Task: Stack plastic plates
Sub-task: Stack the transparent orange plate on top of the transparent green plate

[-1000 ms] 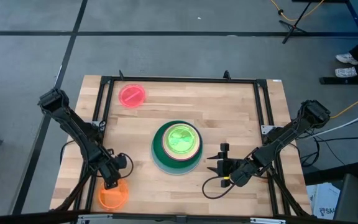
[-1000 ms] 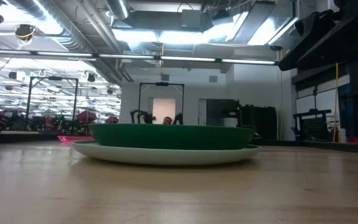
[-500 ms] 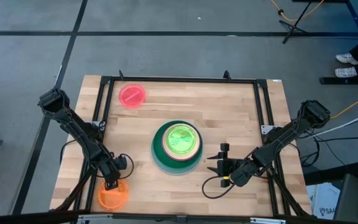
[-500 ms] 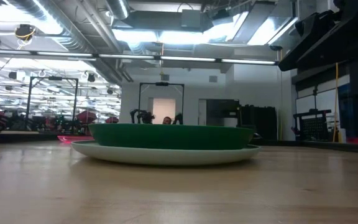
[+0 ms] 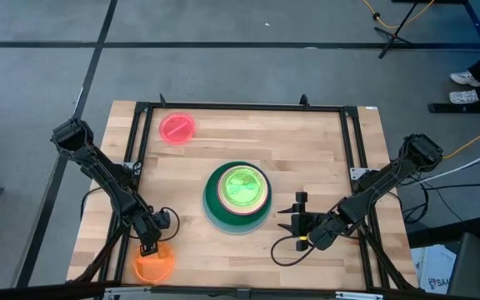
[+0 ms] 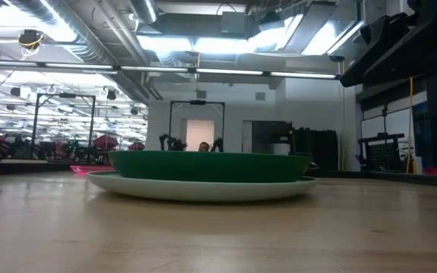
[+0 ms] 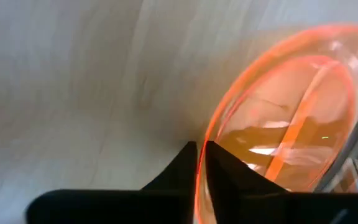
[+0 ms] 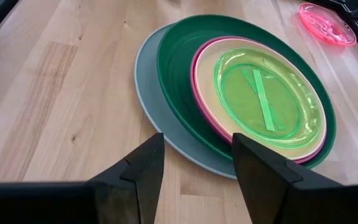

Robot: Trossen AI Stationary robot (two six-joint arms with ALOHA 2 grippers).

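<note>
A stack of plates (image 5: 237, 197) stands mid-table: light blue at the bottom, then dark green, magenta, peach and lime green (image 8: 266, 93) on top. In the low view the stack (image 6: 203, 174) rests flat on the wood. A pink-red plate (image 5: 177, 128) lies flat near the far left corner. An orange plate (image 5: 154, 266) is at the near left edge, with my left gripper (image 5: 148, 247) shut on it. My right gripper (image 5: 294, 213) is open, low over the table to the right of the stack (image 8: 229, 93), and touches nothing. My left gripper pinches the orange plate's rim (image 7: 199, 177) on the plate's far side, one finger (image 7: 180, 163) on each face of the thin edge. The fingers come slanting down from the far side. The plate (image 7: 284, 124) sits tilted in the hold; whether its near edge rests on the table I cannot tell.
A black metal frame (image 5: 240, 107) runs round the table top. Bare wood lies between the stack and the pink-red plate (image 8: 327, 23). Cables trail by my right arm near the near right edge (image 5: 286, 250).
My left gripper has moved down a little and closed on the orange plate's rim. The plate has hardly changed: from above it still shows as a nearly full round disc. My right arm has kept still.
</note>
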